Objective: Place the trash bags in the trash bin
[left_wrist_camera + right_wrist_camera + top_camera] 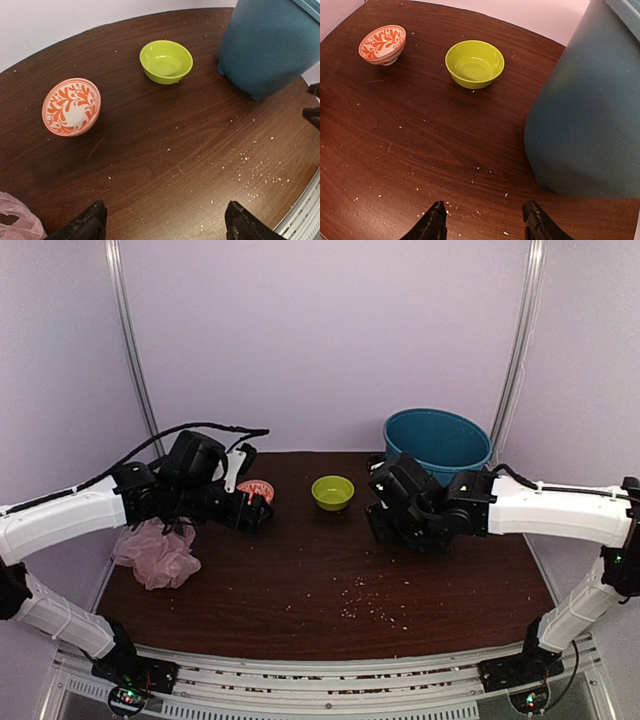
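Left gripper [166, 209] spread; trash bag [157, 554] at table [450, 580] edge.

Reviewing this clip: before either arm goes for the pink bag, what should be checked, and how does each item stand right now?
1. Left end effector open and empty: ok.
2. Right end effector open and empty: ok.
3. Pink bag lying free on the table: ok; it sits crumpled at the left side.
4. Bag's handle loops findable for a grasp: cannot tell.
5. Trash bin upright, mouth unblocked: ok.
6. Straight path from bag to bin free of things: not ok; the orange-patterned bowl and the lime-green bowl stand between them.
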